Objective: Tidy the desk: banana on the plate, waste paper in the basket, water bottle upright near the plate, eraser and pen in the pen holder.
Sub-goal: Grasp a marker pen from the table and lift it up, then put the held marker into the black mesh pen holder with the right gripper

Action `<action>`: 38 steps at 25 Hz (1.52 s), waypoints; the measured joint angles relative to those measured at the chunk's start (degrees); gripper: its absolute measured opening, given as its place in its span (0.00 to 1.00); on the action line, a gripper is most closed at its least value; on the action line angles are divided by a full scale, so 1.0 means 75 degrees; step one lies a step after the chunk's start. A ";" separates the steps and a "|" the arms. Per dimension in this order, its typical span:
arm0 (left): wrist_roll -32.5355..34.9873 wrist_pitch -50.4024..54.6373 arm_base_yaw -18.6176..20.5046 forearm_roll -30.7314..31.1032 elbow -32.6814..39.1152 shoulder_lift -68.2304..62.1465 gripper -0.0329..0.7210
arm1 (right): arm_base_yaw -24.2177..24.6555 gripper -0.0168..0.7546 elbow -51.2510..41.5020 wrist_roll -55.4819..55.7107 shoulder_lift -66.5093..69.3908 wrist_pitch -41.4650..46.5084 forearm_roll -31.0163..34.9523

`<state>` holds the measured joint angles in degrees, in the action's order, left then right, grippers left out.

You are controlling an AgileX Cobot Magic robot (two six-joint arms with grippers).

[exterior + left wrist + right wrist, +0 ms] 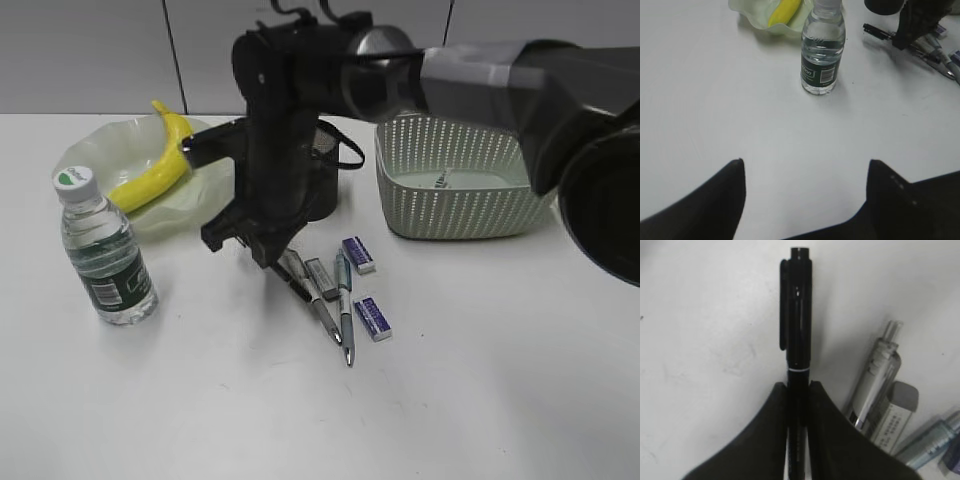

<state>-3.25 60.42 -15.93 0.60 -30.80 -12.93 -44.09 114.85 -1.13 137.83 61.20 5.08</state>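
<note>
My right gripper [268,252] [799,386] is down on the desk [480,380] and shut on a black pen [797,315]. Beside it lie a silver pen [874,374], a grey eraser [898,412] and another pen [345,312]. Two blue-and-white erasers [358,254] [372,318] lie to the right. The banana [160,165] lies on the plate [100,150]. The water bottle [102,250] [823,50] stands upright near the plate. The pen holder [324,198] is mostly hidden behind the right arm. A small pale scrap [443,178] lies in the basket [450,215]. My left gripper [806,165] is open and empty above bare desk.
The right arm [480,75] spans from the upper right to the desk's middle, above the basket. In the left wrist view the plate [752,15] and banana [785,10] are at the top, and the right gripper [912,22] at the top right.
</note>
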 joint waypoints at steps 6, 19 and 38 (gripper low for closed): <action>0.0000 0.0000 0.0000 0.0000 0.0000 0.0000 0.79 | 0.0014 0.14 0.0485 0.0474 -0.1020 0.1007 -0.0618; 0.0000 0.0000 0.0000 0.0000 0.0000 0.0000 0.79 | 0.0514 0.14 -0.1072 0.0583 -0.3554 -0.3026 -0.1108; 0.0000 0.0000 0.0000 0.0000 0.0000 0.0000 0.79 | 0.1382 0.14 -0.5230 0.0556 -0.2095 -1.2530 -0.0093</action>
<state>-3.25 60.42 -15.93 0.60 -30.80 -12.93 -33.72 75.63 3.04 122.11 -32.77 4.39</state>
